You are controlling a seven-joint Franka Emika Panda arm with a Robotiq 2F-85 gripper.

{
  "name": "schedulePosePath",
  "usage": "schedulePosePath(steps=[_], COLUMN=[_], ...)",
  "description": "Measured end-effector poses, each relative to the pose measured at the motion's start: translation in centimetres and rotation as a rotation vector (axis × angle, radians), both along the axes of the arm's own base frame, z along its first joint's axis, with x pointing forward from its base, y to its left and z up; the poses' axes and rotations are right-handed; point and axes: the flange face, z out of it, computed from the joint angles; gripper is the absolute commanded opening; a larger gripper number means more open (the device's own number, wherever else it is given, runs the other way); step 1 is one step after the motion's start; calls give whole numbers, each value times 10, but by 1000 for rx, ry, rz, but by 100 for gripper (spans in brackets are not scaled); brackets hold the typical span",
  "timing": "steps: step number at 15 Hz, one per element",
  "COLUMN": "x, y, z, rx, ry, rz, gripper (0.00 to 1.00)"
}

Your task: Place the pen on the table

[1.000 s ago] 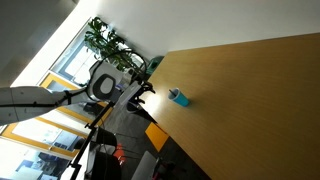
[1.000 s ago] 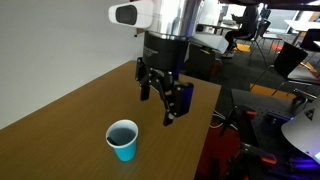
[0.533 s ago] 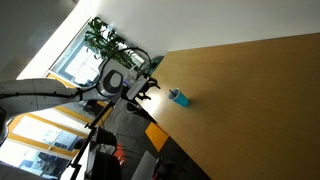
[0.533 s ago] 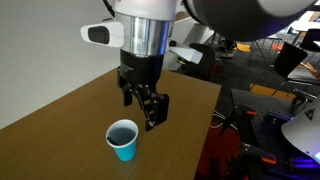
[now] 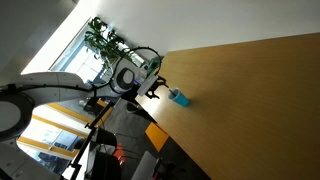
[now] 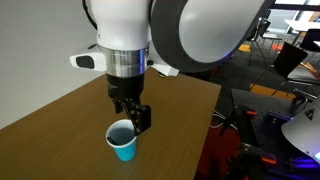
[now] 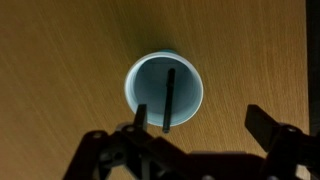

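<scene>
In the wrist view the gripper [image 7: 195, 122] hangs straight over the small blue cup [image 7: 143, 92], its jaws spread wide with nothing between them. The pen [image 7: 168, 100] stands inside the cup, leaning against the near wall, so it is not yet on the table [image 7: 60, 60]. Within the last second the arm has swung in from the right, toward the cup, and dropped until the gripper [image 6: 130, 116] sits just above the cup's rim [image 6: 122, 128]. I judge the approach nearly done and the grasp still to come. The wrist view shows the pen and the jaw spread. In both exterior views the pen cannot be made out, but they show the gripper's height and the cup [image 5: 180, 98] near the table's left edge.
</scene>
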Motion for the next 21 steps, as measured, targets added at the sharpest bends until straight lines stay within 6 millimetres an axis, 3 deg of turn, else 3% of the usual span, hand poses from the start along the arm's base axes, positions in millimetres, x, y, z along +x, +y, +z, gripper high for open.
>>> schedulePosePath(steps=[6, 15, 19, 21], x=[14, 42, 50, 52], y=[16, 28, 29, 30], z=[-18, -27, -34, -36], rx=[26, 51, 56, 57], ry=[17, 2, 2, 4], rz=[12, 10, 8, 6], gripper=[95, 74, 56, 59])
